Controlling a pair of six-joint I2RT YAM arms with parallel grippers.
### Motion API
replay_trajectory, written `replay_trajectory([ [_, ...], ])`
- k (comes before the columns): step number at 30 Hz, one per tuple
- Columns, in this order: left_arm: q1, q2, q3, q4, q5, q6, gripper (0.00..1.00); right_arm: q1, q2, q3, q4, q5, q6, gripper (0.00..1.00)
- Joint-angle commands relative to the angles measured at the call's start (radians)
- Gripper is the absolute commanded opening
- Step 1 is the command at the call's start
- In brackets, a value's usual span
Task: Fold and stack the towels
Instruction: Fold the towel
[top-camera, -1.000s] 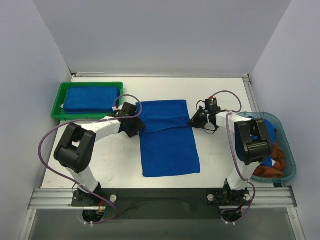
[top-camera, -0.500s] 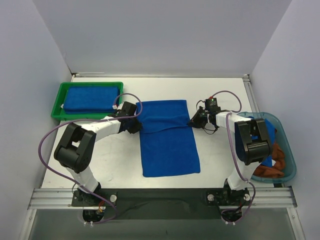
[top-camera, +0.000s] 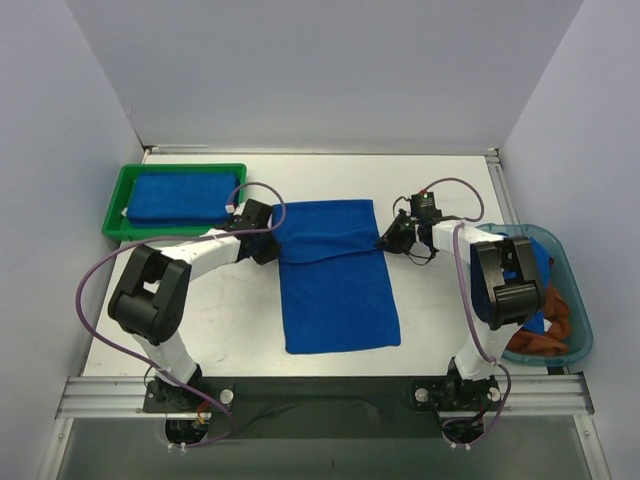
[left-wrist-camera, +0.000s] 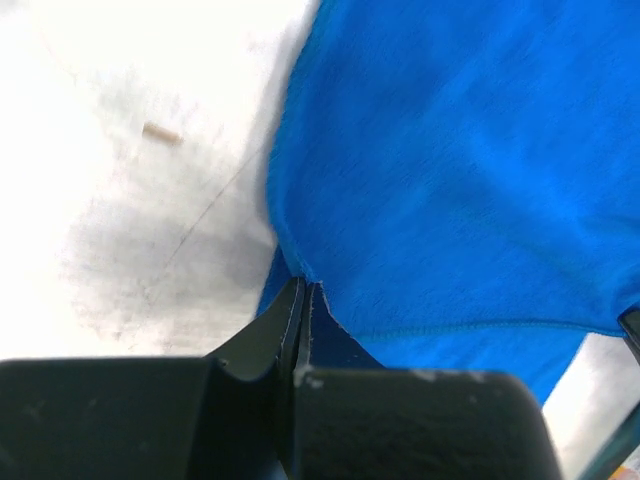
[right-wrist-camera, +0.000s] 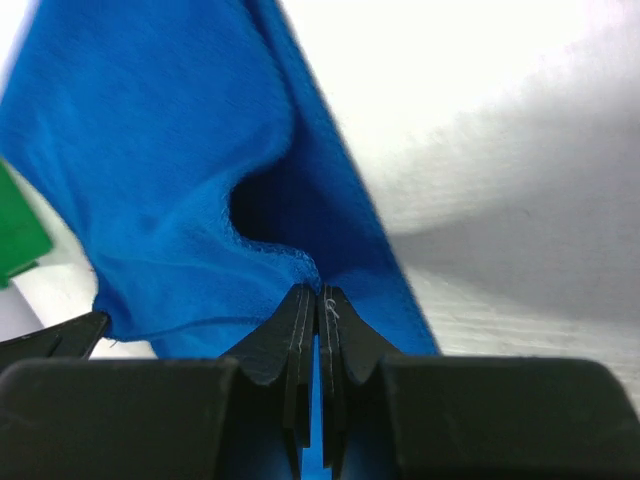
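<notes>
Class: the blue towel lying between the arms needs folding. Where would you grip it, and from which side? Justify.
Pinch the blue towel at the two corners of its folded-over far flap, coming at each from its own outer side. It lies flat and limp, so only the thin edges offer purchase. The left gripper and right gripper are shut there.

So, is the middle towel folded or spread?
Towel partly folded: far end doubled over; left claw and right claw pinch the flap's corners.
</notes>
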Motion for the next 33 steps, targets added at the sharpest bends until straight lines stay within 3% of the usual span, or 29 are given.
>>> replay_trajectory([
  [1, 0.026, -0.006, 0.114, -0.009, -0.027, 0.054, 0.00, -0.017, -0.030, 0.120, -0.032, 0.020, -0.021, 0.00],
  [8, 0.051, -0.006, 0.321, -0.104, 0.009, 0.084, 0.00, -0.043, -0.083, 0.257, -0.115, 0.020, -0.031, 0.00],
  [15, 0.024, -0.192, 0.283, -0.158, 0.065, 0.034, 0.00, -0.051, -0.281, 0.185, -0.201, 0.012, -0.057, 0.00],
  [21, -0.094, -0.435, 0.038, -0.186, 0.026, -0.010, 0.00, -0.049, -0.548, -0.008, -0.267, 0.015, -0.071, 0.00],
  [25, -0.133, -0.564, -0.181, -0.181, 0.021, -0.079, 0.00, -0.040, -0.726, -0.258, -0.298, 0.004, -0.062, 0.00],
  [28, -0.153, -0.601, -0.342, -0.153, 0.045, -0.128, 0.00, -0.034, -0.783, -0.381, -0.308, -0.011, -0.051, 0.00],
  [33, -0.190, -0.604, -0.488, -0.095, 0.063, -0.176, 0.00, -0.029, -0.812, -0.556, -0.308, -0.016, -0.030, 0.00],
])
